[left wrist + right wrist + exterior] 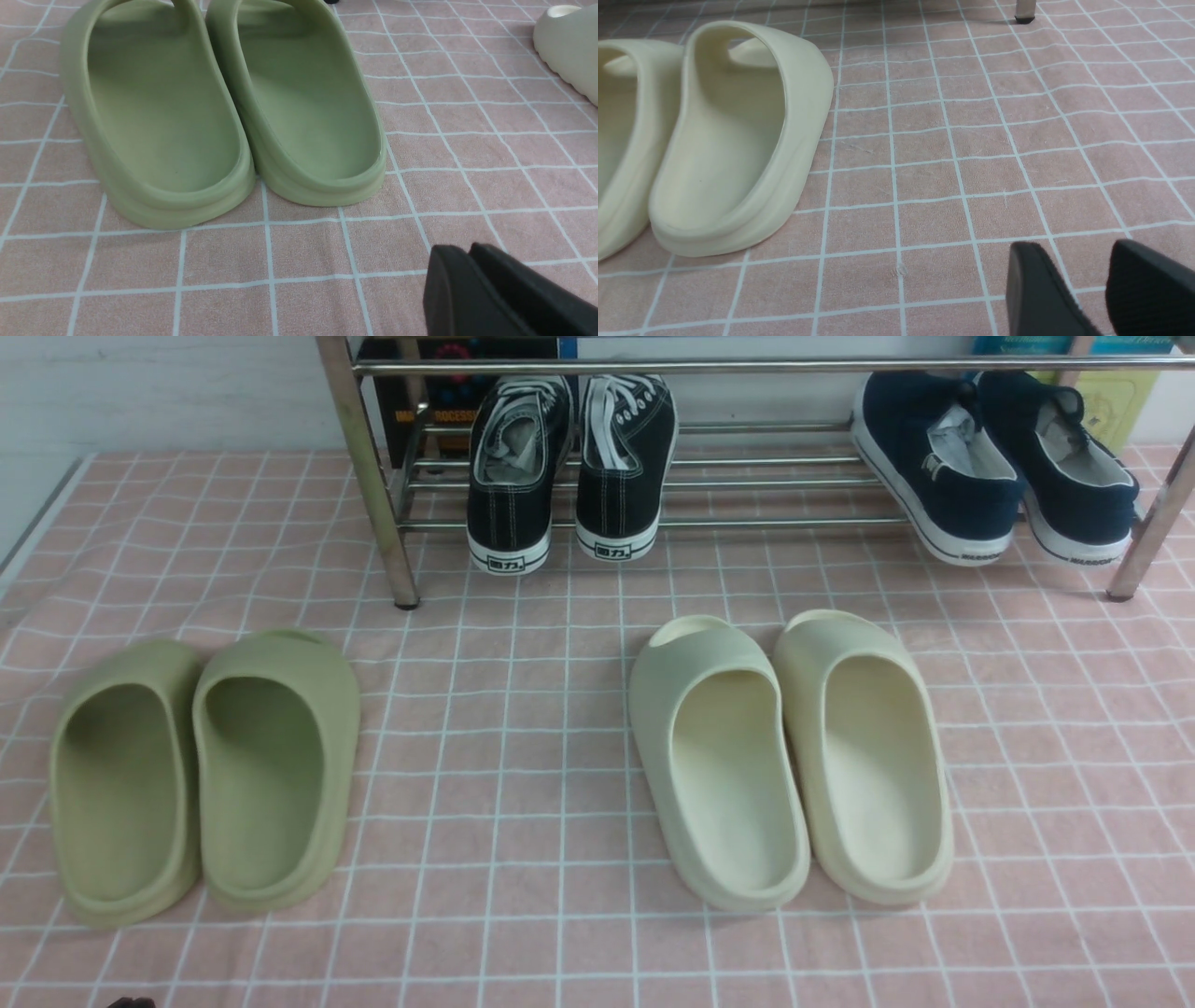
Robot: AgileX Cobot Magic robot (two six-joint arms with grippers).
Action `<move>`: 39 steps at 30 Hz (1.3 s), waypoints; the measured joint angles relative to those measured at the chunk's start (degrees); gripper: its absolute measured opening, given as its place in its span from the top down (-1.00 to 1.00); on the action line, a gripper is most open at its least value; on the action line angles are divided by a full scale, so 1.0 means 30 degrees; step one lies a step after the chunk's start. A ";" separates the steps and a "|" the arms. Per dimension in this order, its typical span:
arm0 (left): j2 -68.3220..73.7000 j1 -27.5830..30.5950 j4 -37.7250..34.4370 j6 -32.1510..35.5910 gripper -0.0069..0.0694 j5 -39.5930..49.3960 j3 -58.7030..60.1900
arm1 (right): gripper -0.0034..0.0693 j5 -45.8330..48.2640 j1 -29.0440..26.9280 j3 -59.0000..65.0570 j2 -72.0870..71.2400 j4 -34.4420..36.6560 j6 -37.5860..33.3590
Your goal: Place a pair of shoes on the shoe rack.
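The pair of shoes, two black canvas sneakers with white laces, rests side by side on the low rods of the chrome shoe rack, heels toward me. In the left wrist view my left gripper is shut with nothing in it. It hovers low over the cloth, near the heels of the green slides. My right gripper stands open and empty above the cloth, to the right of the cream slides. Neither gripper touches a shoe.
A pair of navy slip-on shoes sits on the rack's right part. Green slides lie front left and cream slides front centre-right on the pink checked cloth. A rack leg stands far beyond the right gripper.
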 joint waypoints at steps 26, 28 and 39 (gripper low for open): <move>0.0000 0.0000 0.0000 0.0000 0.57 -0.0017 0.0000 | 0.25 0.0000 0.0000 0.0000 0.0000 0.0000 0.0000; 0.0000 0.0000 0.0000 0.0000 0.56 -0.0017 0.0000 | 0.25 0.0000 0.0000 0.0000 0.0000 0.0000 0.0000; 0.0000 0.0000 -0.0019 0.0000 0.53 -0.0017 0.0000 | 0.25 0.0000 0.0000 0.0000 0.0000 0.0000 0.0000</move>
